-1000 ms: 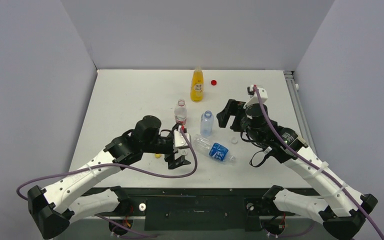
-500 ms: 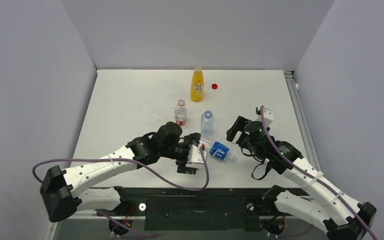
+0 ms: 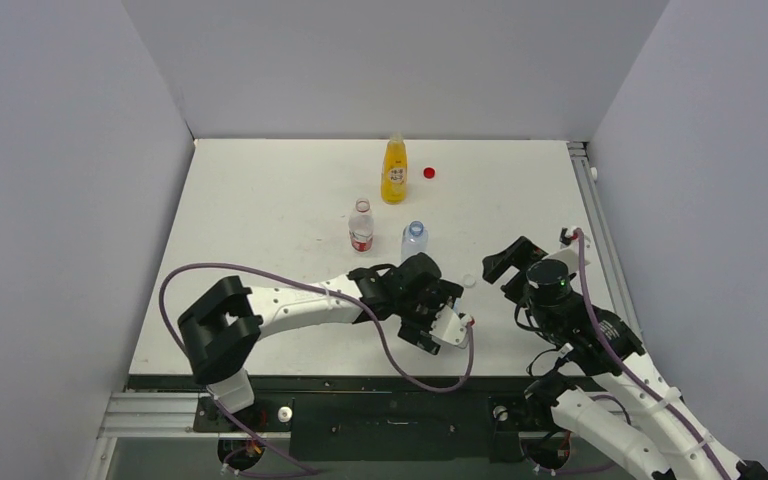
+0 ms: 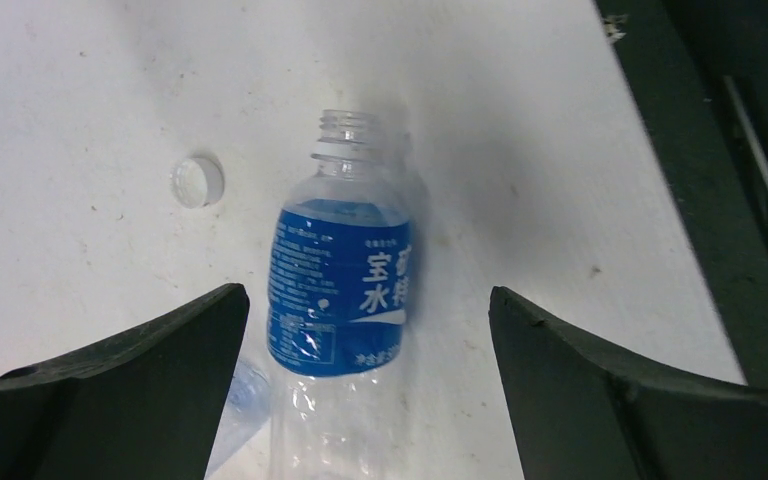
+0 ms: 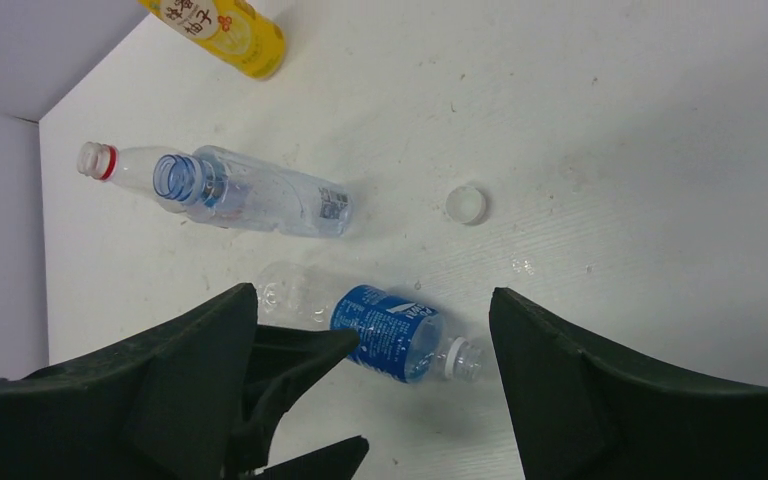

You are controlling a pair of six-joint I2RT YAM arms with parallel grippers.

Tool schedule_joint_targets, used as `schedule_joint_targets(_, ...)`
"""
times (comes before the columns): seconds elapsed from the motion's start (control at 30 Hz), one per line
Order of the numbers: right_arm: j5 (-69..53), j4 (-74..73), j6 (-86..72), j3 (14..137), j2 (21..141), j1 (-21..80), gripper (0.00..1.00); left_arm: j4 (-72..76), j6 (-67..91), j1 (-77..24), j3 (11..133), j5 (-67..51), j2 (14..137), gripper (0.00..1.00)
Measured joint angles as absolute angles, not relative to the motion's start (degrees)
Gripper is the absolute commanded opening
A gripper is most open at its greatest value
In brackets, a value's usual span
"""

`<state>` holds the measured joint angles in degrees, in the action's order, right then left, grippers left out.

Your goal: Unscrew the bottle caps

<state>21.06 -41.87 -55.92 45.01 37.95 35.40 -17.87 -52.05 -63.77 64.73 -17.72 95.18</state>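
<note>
The blue-label bottle (image 4: 340, 290) lies on its side with an open neck, also seen in the right wrist view (image 5: 385, 333). My left gripper (image 4: 365, 300) is open and straddles it without touching; in the top view this gripper (image 3: 438, 310) hides the bottle. A white cap (image 3: 470, 281) lies loose on the table, beside the bottle's neck (image 4: 198, 182) (image 5: 466, 204). My right gripper (image 3: 505, 262) (image 5: 372, 292) is open and empty, above and right of the bottle. The juice bottle (image 3: 393, 172), red-white-label bottle (image 3: 361, 228) and bluish bottle (image 3: 414, 238) stand upright. A red cap (image 3: 429, 172) lies beside the juice bottle.
The left arm stretches across the near middle of the table (image 3: 260, 200). The table's near edge and black frame (image 4: 720, 200) lie just right of the lying bottle. Grey walls close in the left, back and right sides.
The left arm swung right and its open gripper now sits over the blue-label bottle. The right gripper drew back toward the near right. The yellow cap seen earlier is now hidden.
</note>
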Motion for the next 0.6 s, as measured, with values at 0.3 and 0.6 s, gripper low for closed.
schedule_joint_targets(0.3,19.9,-43.4,-55.5,45.6,34.5,32.2,0.82,-18.1,-51.2,-64.1,71.1,-10.6,105.1,0.8)
schedule_joint_targets(0.6,16.3,-43.7,-54.1,45.6,33.6,28.8,0.82,-17.9,-48.2,-63.9,70.4,-8.8,106.3,0.71)
